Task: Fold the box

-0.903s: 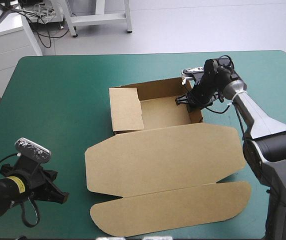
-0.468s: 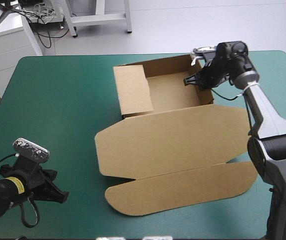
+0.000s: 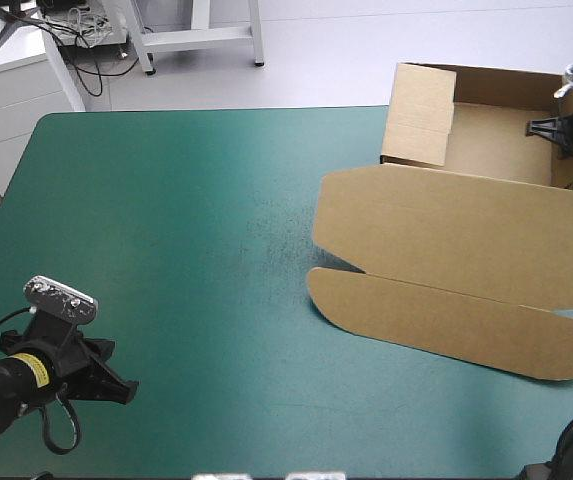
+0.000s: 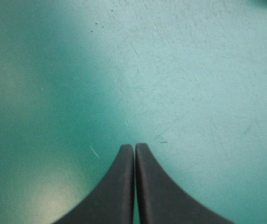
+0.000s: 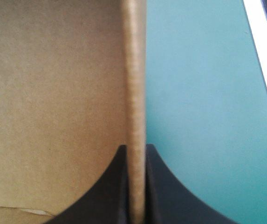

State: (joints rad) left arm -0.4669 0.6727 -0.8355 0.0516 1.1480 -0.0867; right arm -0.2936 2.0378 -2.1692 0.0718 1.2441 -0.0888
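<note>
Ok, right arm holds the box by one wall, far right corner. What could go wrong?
The box seems to reach the far edge of the table; it could tip off. The right gripper pinches one thin wall, which may bend or slip. The left gripper, shut and far off, cannot steady it.

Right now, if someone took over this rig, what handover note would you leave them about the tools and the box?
Left tool: shut, empty, well above the teal-green cover at its near-left corner.
Right tool: shut on the box, pinching the tray's right wall at the cover's far right corner.
Box: open tray, walls raised, its far part seeming to reach past the cover's far edge. The lid slopes down toward the robot.
Done: walls up.
Left: lid unfolded; the box probably needs bringing fully onto the cover.
</note>
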